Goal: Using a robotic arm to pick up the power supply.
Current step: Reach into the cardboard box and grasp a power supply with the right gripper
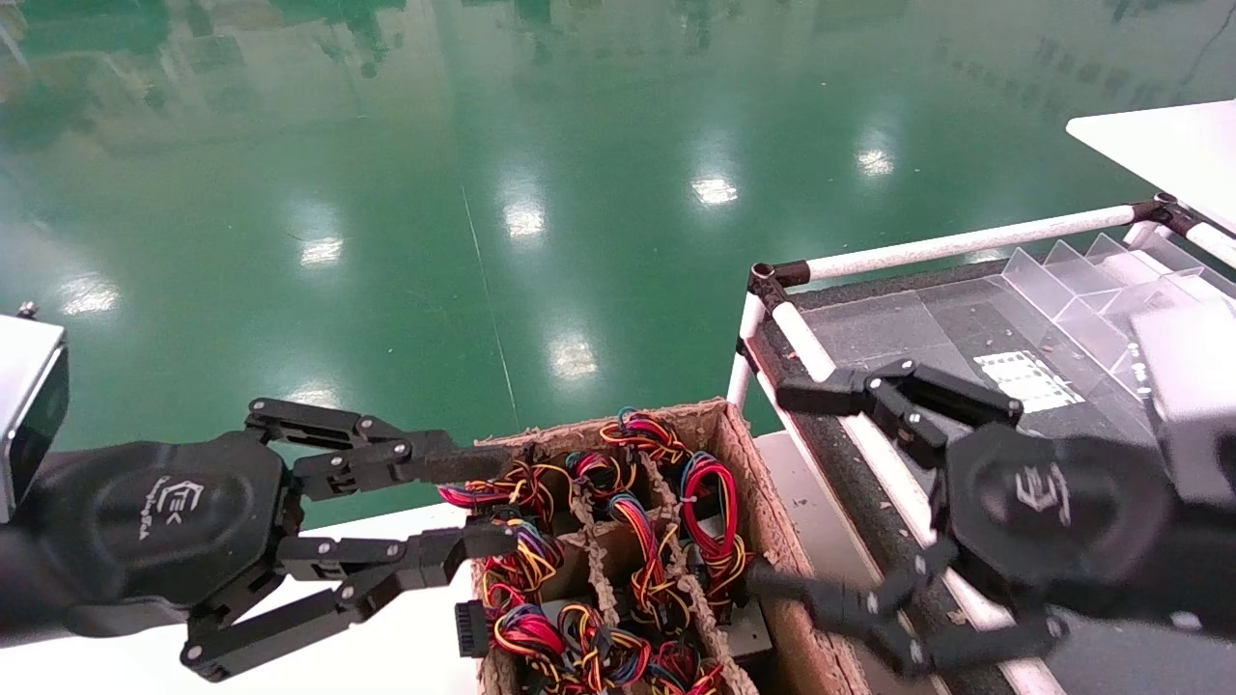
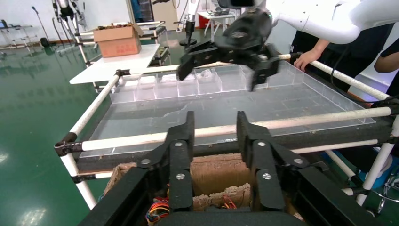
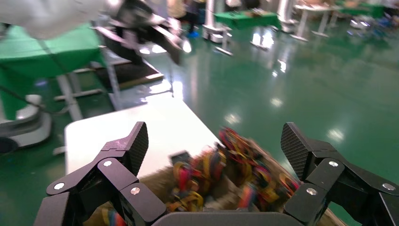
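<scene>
1. Left gripper (image 1: 483,502) sits at the far-left corner of the cardboard box (image 1: 763,502), jaws apart, fingertips at the wire loops of the outermost cell. Nothing is clamped.
2. Right gripper (image 1: 772,483) hangs over the box's right wall and the edge of the rack (image 1: 956,251), jaws wide apart — also empty.
3. Power supply (image 1: 512,565): taken to be the unit in the left column nearest the left fingertips, judging from the task. Only its red, yellow and black wire bundle shows; it lies in its cell, not lifted.
4. To do the step well: bring the jaws straight down astride the metal body, not the loose wires — a grip on wires alone would likely slip or drag neighbouring bundles. Keep clear of the cardboard dividers, close firmly, lift vertically.
5. Hidden or unclear: the grey housings are buried under wiring. The box's near end is cut off in the head view. The right wrist view shows the bundles only as a blur. Which arm takes the pick cannot be told for certain.
</scene>
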